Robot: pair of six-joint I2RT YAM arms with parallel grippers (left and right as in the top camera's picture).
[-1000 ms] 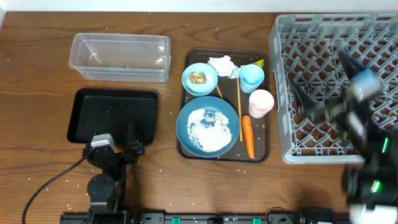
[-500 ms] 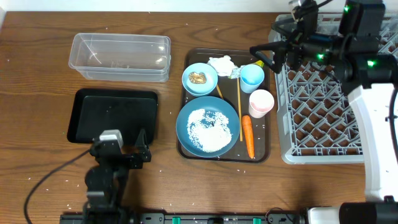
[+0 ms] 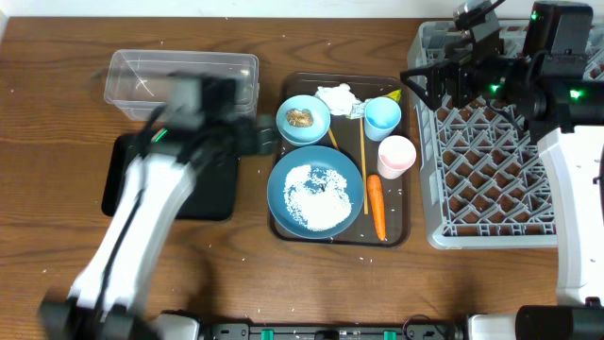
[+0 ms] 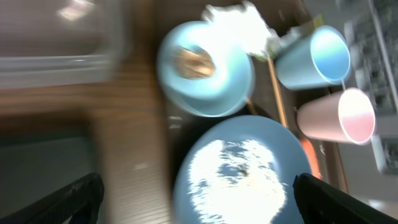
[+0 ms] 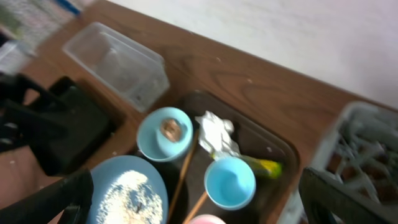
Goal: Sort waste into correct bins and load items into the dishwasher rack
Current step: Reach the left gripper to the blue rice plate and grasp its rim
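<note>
- Overhead, I see that no sorting is done yet. My dishwasher rack [image 3: 481, 194] on the right has nothing in it.
- My clear tub [image 3: 127, 76] and my black tray [image 3: 215, 189] on the left hold no waste that I can see.
- All the things are on the brown serving tray [image 3: 396, 203] in the middle of the bench [image 3: 57, 142].
- The white rice [image 3: 316, 194] lies on the big blue dish [image 3: 279, 189]. The brown food lump [image 3: 300, 118] sits in the small bowl [image 3: 288, 109].
- The tissue [image 3: 337, 97] and the yellow-green wrapper [image 3: 393, 95] lie at the far edge of the serving tray. The carrot [image 3: 377, 206] lies beside the dish.
- The blue cup [image 3: 382, 118], the pink cup [image 3: 396, 156] and the chopsticks [image 3: 363, 165] are not in the rack yet.
- So I think it is all left to do: five bits of waste to bin and five items to load.
- My left arm stretches over the black tray toward the serving tray. It looks blurry from above.
- My left hand [image 4: 198, 182] is spread wide and holds nothing. It looks down on the small bowl and the dish.
- My right arm is up over the far left corner of the rack.
- My right hand [image 5: 198, 177] is spread wide too and holds nothing. It points toward the blue cup and the wrapper.
</note>
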